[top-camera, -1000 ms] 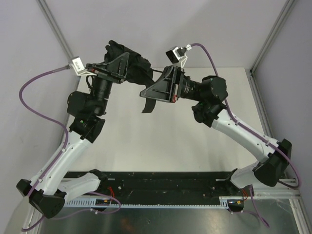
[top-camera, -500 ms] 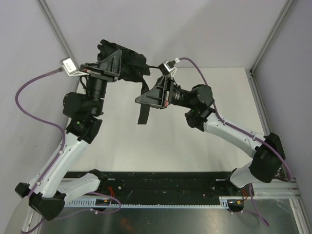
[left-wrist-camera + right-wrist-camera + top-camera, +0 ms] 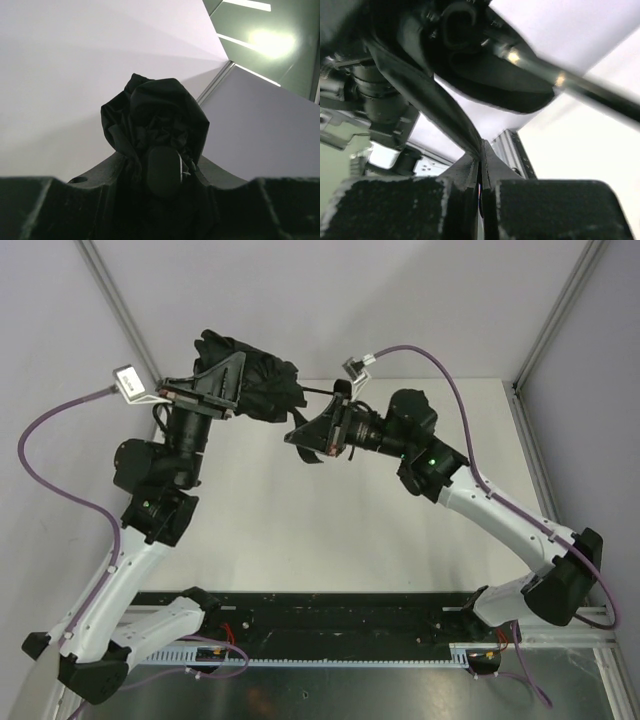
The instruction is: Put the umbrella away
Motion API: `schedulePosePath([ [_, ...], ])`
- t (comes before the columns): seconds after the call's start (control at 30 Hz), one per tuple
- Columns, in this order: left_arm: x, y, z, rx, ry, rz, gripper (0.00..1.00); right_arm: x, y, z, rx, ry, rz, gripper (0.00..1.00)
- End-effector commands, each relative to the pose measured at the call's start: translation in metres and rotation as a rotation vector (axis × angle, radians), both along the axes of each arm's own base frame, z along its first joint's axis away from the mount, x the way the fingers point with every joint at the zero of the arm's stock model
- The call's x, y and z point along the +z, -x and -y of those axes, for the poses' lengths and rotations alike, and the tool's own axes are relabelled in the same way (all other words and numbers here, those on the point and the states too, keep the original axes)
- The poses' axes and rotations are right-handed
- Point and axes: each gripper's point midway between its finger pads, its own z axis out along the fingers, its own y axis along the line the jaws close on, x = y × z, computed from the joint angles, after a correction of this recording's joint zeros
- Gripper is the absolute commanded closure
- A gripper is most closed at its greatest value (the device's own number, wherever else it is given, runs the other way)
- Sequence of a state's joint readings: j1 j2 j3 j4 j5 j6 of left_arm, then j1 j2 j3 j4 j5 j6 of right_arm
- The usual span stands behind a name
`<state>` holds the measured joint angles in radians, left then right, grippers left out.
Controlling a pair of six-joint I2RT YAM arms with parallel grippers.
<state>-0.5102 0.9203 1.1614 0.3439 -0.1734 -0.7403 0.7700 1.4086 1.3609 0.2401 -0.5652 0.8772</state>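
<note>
- Top external view: black fabric folding umbrella [image 3: 255, 375], bunched into a crumpled bundle. It is held in the air over the far left part of the white table [image 3: 330, 530], close to the back wall.
- Left gripper [image 3: 222, 388], black two-finger type, is raised and has the bundle at its tip.
- Right gripper [image 3: 303, 432], same type, reaches in from the right. Its tip is at the bundle's lower right edge.
- Left wrist view: umbrella [image 3: 155, 120] sits between the two fingers, filling the gap. The left gripper [image 3: 161, 182] is clamped on it. A rounded black end piece [image 3: 164, 170] faces the camera.
- Right wrist view: right gripper [image 3: 481, 159] has its fingers pressed together, pinching a flat black fabric strap [image 3: 432, 97]. The strap runs up and left to the umbrella [image 3: 490, 75] overhead. A blurred shiny rod [image 3: 560, 80] crosses at upper right.
</note>
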Motion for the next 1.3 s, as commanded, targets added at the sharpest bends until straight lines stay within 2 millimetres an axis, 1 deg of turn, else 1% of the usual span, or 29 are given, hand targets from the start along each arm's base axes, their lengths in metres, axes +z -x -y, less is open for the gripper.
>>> schedulePosePath([
  [0.0,0.043,0.017,-0.020,0.076,0.029,0.139,1.00,-0.019,0.007,0.005,-0.230,0.340,0.232,1.00],
  [0.03,0.041,0.012,-0.019,0.095,0.001,0.137,1.00,-0.021,0.004,0.009,-0.320,0.412,0.265,1.00],
  [0.1,0.038,0.003,-0.017,0.137,-0.059,0.136,1.00,-0.021,0.005,0.018,-0.448,0.534,0.344,1.00],
  [0.13,0.036,0.000,-0.016,0.156,-0.093,0.139,1.00,-0.021,0.007,0.020,-0.486,0.581,0.376,1.00],
  [0.27,0.023,-0.014,-0.012,0.229,-0.245,0.140,1.00,-0.012,0.021,0.023,-0.501,0.652,0.462,1.00],
  [0.33,0.014,-0.017,-0.011,0.249,-0.303,0.137,1.00,-0.010,0.022,0.024,-0.516,0.678,0.503,0.91],
  [0.4,0.005,-0.017,-0.012,0.259,-0.330,0.128,1.00,-0.010,0.016,0.025,-0.550,0.703,0.536,0.84],
  [0.47,-0.002,-0.017,-0.012,0.260,-0.341,0.119,1.00,-0.010,0.006,0.024,-0.593,0.724,0.572,0.81],
  [0.5,-0.004,-0.015,-0.012,0.257,-0.344,0.118,1.00,-0.009,0.002,0.022,-0.616,0.723,0.580,0.82],
  [0.57,-0.005,-0.012,-0.012,0.252,-0.347,0.119,1.00,-0.008,-0.009,0.018,-0.666,0.733,0.613,0.91],
  [0.6,-0.005,-0.010,-0.012,0.251,-0.349,0.121,1.00,-0.006,-0.013,0.016,-0.686,0.734,0.625,0.93],
  [0.63,-0.004,-0.009,-0.012,0.250,-0.355,0.120,1.00,-0.006,-0.017,0.014,-0.706,0.738,0.633,0.92],
  [0.67,-0.004,-0.008,-0.011,0.248,-0.363,0.119,1.00,-0.006,-0.020,0.012,-0.721,0.739,0.637,0.88],
  [0.73,-0.005,-0.007,-0.010,0.247,-0.381,0.116,1.00,-0.003,-0.025,0.008,-0.740,0.730,0.639,0.71],
  [0.77,-0.006,-0.007,-0.010,0.250,-0.389,0.113,1.00,-0.002,-0.026,0.006,-0.744,0.724,0.640,0.67],
  [0.8,-0.007,-0.007,-0.010,0.253,-0.396,0.111,1.00,0.000,-0.027,0.003,-0.744,0.714,0.643,0.64],
  [0.9,-0.011,-0.008,-0.009,0.261,-0.419,0.102,1.00,0.007,-0.030,-0.001,-0.773,0.696,0.652,0.58],
  [1.13,-0.022,-0.015,-0.005,0.291,-0.476,0.072,1.00,0.024,-0.036,-0.006,-0.854,0.721,0.690,0.47],
  [1.2,-0.023,-0.015,-0.003,0.288,-0.487,0.071,1.00,0.027,-0.038,-0.007,-0.869,0.731,0.704,0.46],
  [1.27,-0.025,-0.015,-0.002,0.291,-0.498,0.071,1.00,0.027,-0.042,-0.009,-0.879,0.756,0.723,0.49],
])
